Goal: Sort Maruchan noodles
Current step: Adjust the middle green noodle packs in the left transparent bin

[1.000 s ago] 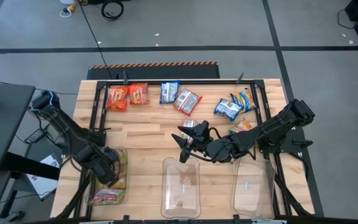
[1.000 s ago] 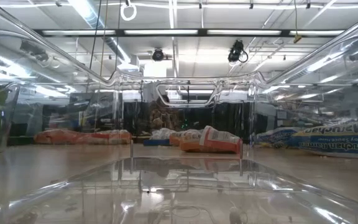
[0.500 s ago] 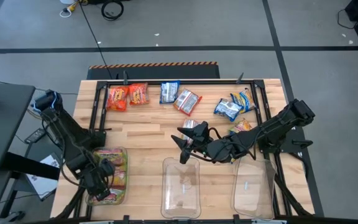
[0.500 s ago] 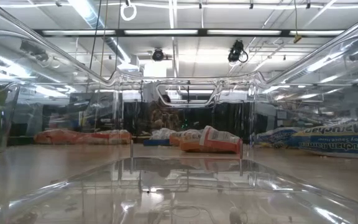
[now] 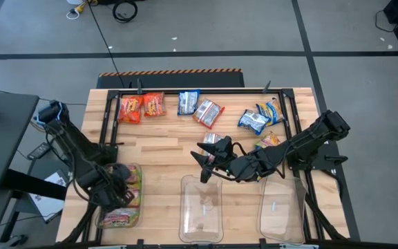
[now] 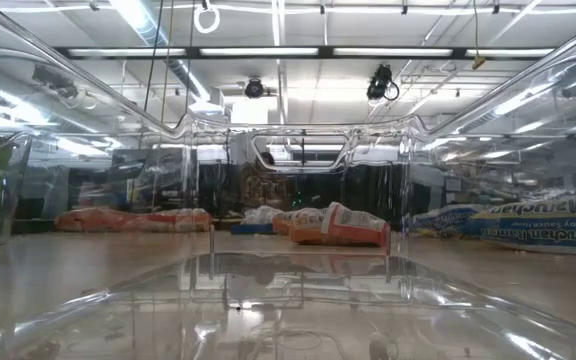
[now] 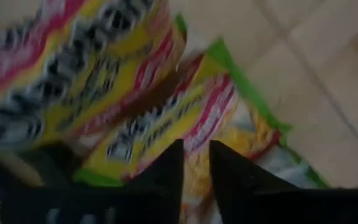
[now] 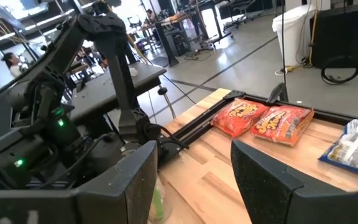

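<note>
Green-yellow packets [image 5: 131, 185] lie in the clear left bin [image 5: 138, 220]. My left gripper [image 5: 111, 191] hovers just over them. In its wrist view the fingers stand a narrow gap apart [image 7: 195, 163] above a green-yellow packet [image 7: 166, 130]; whether they touch it does not show. My right gripper [image 5: 208, 160] is open over mid-table, its fingers wide apart [image 8: 194, 186] and nothing between them. A small packet [image 5: 212, 140] lies just beyond it. Two orange-red packets [image 5: 141, 107], a blue-and-white one [image 5: 188, 102], a reddish one [image 5: 208, 113] and two blue ones [image 5: 261, 116] lie flat along the far side.
A clear middle bin [image 5: 201, 207] and a clear right bin [image 5: 280, 207] stand at the near edge. A dark metal frame [image 5: 109, 117] borders the table. Another packet [image 5: 269, 141] lies partly under my right arm. Bare wood shows at mid-left [image 5: 157, 155].
My left gripper moved toward the near edge over the left bin, then came back a little toward the far side. The right arm kept still, and the packets on the table did not move.
</note>
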Available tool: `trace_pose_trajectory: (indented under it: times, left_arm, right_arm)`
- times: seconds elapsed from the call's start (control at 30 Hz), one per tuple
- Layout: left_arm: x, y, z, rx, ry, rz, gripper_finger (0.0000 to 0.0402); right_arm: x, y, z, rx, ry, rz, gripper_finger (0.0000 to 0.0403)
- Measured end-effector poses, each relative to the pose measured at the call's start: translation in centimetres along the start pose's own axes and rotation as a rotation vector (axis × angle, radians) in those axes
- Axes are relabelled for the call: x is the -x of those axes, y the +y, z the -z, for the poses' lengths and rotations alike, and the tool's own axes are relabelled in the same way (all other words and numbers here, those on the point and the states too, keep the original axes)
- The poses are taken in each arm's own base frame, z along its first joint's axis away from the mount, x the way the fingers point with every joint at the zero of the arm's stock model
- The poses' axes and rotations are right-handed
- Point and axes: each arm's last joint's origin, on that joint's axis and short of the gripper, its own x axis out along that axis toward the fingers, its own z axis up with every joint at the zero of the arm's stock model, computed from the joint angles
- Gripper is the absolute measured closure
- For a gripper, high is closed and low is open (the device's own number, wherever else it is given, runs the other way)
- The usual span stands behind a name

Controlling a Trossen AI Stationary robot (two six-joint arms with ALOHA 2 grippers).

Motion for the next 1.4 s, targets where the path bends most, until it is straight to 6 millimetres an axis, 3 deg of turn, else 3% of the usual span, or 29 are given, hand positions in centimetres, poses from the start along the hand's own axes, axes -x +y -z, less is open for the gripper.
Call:
trace_pose_trajectory:
  times: [0.23, 0.57, 0.8, 1.0, 1.2, 1.4]
  left_arm:
    - [-1.2, -0.8, -0.6, -0.265, -0.108, -0.014, 0.0237]
    - [-3.8, -1.4, -0.8, -0.687, -0.008, -0.18, 0.0233]
    - [-5.9, -0.5, -0.9, -0.809, 0.094, -0.193, 0.0234]
    - [-6.0, -0.2, -0.9, -0.822, 0.119, -0.201, 0.0278]
    - [-5.9, -0.1, -0.8, -0.782, 0.162, -0.189, 0.0384]
    - [-4.9, -1.2, -0.4, -0.789, 0.227, -0.125, 0.0396]
  right_arm:
    - [-0.1, -0.1, 0.0, 0.01, -0.001, 0.002, 0.0192]
    - [-0.1, 0.0, 0.0, 0.006, 0.013, -0.022, 0.0192]
    - [-0.1, 0.0, 0.0, -0.006, 0.012, -0.022, 0.0192]
    - [0.0, 0.1, 0.0, -0.006, 0.013, -0.025, 0.0192]
    - [0.0, 0.1, 0.0, -0.005, 0.013, -0.025, 0.0192]
    - [0.0, 0.1, 0.0, 0.001, 0.013, -0.025, 0.0192]
